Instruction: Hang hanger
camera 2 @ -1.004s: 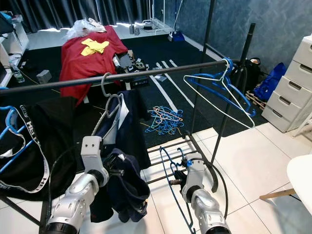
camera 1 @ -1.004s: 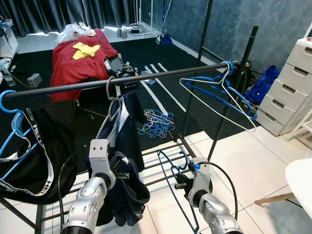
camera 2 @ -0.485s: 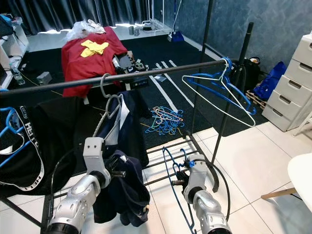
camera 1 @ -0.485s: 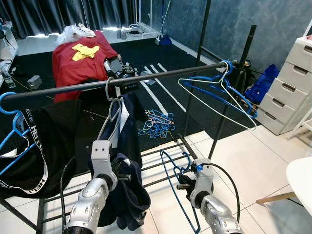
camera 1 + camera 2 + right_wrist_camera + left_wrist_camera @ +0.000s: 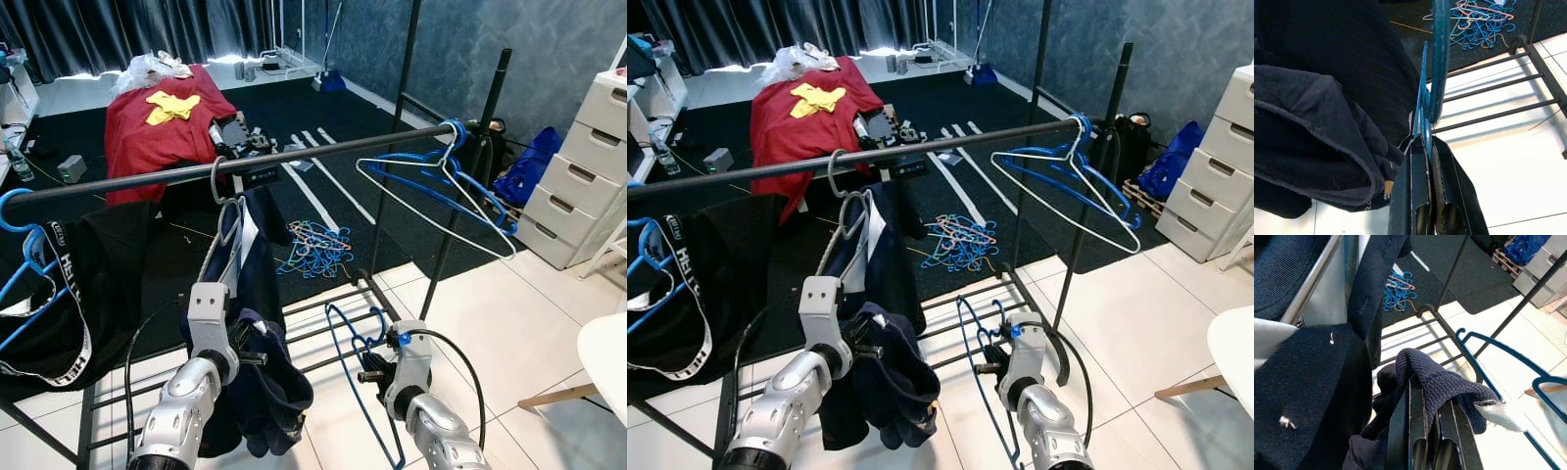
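Note:
My right gripper (image 5: 375,376) is shut on a blue hanger (image 5: 345,367), held low in front of the rack; the same blue hanger (image 5: 1432,73) runs up from the black fingers (image 5: 1415,186) in the right wrist view. My left gripper (image 5: 253,357) is shut on a dark navy garment (image 5: 265,392) that droops below it, and the knit cloth (image 5: 1444,387) drapes over the fingers (image 5: 1418,431). The black clothes rail (image 5: 245,164) crosses above both arms. A grey hanger (image 5: 223,211) with a dark jacket hangs at its middle, and empty blue and white hangers (image 5: 441,186) at its right end.
A black garment on a blue hanger (image 5: 44,294) hangs at the rail's left. Loose coloured hangers (image 5: 313,247) lie on the dark carpet beyond the rack base (image 5: 333,318). A red cloth (image 5: 162,117) covers something farther back. White drawers (image 5: 583,166) stand at right, with a white tabletop edge (image 5: 607,362) nearby.
The navy garment in my left gripper has swung slightly to the right and both arms have shifted a touch. The camera view has shifted a little.

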Tool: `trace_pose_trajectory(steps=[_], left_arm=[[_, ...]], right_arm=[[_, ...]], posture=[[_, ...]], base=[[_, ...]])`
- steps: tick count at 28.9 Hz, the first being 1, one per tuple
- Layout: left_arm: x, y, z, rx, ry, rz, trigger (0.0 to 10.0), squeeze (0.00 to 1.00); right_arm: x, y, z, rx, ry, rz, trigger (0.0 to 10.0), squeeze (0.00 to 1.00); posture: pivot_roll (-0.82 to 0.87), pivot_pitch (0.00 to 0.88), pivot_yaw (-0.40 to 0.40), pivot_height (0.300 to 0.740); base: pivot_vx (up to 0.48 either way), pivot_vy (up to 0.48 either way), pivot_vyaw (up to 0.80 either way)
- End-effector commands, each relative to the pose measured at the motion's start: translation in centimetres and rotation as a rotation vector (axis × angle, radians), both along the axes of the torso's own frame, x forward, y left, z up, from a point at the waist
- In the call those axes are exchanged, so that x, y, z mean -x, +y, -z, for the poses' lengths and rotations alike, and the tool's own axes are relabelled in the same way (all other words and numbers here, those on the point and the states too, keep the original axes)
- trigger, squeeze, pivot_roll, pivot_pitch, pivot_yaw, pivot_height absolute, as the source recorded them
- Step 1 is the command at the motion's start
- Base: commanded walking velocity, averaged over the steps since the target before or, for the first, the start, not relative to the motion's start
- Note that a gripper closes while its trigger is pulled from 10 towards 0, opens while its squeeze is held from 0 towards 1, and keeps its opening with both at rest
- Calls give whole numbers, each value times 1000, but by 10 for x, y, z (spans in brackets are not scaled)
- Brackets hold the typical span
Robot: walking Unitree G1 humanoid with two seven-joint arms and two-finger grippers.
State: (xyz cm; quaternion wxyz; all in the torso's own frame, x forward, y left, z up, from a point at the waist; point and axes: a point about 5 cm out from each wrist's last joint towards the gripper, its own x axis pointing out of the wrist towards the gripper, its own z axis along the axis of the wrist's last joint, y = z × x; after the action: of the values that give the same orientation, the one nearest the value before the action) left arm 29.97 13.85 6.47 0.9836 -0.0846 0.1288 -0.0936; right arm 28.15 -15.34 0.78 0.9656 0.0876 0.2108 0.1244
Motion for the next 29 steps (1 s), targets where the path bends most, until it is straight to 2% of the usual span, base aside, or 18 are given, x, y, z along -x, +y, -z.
trace_pose_trajectory(steps=[1, 13, 29], left_arm=[[-1, 0, -2, -2, 1, 3, 10000, 0], [-1, 0, -1, 2, 3, 3, 10000, 0], [0, 0, -2, -2, 5, 9, 10000, 0]], right_arm=[[-1, 2, 0, -9, -1, 4, 10000, 0], [0, 2, 0, -7, 1, -3, 10000, 0], [0, 3, 0, -8, 4, -6, 10000, 0]], posture=[[-2, 33, 39, 740], [-2, 36, 37, 740], [2, 40, 38, 740]], base=[[0, 0, 0], [0, 0, 0], [-266, 0, 0]])
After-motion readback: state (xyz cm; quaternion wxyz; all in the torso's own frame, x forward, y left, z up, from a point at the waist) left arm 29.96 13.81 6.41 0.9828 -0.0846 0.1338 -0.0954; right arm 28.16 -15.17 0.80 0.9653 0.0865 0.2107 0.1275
